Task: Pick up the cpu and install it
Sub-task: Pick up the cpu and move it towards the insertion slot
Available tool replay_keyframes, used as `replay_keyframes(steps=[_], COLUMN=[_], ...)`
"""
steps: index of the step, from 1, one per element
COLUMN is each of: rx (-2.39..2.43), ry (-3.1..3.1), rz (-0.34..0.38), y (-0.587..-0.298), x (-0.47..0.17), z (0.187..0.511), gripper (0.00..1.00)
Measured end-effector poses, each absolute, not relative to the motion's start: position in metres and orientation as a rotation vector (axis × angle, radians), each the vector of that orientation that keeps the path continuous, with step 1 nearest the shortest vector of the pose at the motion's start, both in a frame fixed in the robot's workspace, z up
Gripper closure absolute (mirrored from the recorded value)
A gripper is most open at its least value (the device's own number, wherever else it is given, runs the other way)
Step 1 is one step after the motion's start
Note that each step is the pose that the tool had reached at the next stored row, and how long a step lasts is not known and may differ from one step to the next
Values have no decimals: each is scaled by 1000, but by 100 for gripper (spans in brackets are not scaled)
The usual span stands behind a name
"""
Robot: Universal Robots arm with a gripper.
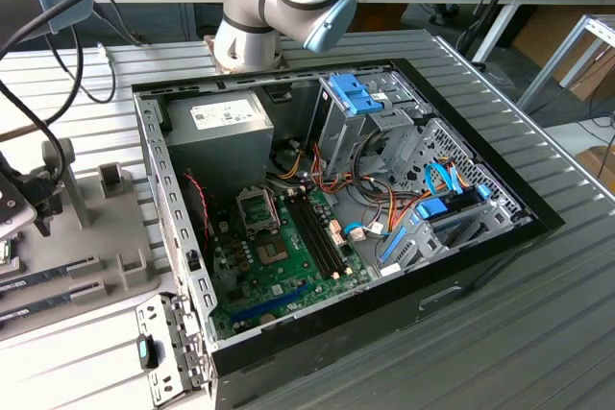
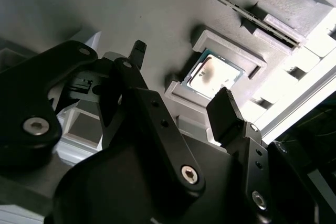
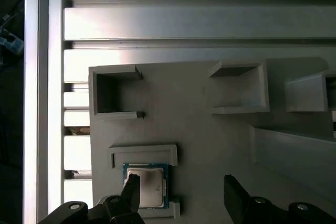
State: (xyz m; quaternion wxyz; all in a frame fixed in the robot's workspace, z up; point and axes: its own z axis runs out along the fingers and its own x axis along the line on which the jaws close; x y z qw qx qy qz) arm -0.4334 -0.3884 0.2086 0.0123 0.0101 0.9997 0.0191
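One cpu (image 3: 146, 184) lies flat, lid up, square, no long axis, in a framed recess of the grey fixture plate (image 3: 210, 135); gripper (image 3: 181, 182) spread wide, empty, chip below, nearer one finger (image 3: 131, 188).

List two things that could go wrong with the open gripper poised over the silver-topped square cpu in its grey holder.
1. In the first wrist view, the silver-topped, green-rimmed square cpu lines up with one finger rather than the middle of the open black gripper. Closing from here might grip it skewed or miss it.
2. The raised grey holder frame borders the chip closely, so a descending fingertip might strike the frame instead of reaching the chip's edge.
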Motion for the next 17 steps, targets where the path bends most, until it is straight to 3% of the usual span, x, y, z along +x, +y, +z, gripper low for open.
replay_keyframes(steps=[17], rx=[31], ry=[3116], rz=[60], y=[-388], x=[-435], z=[202], gripper=[26])
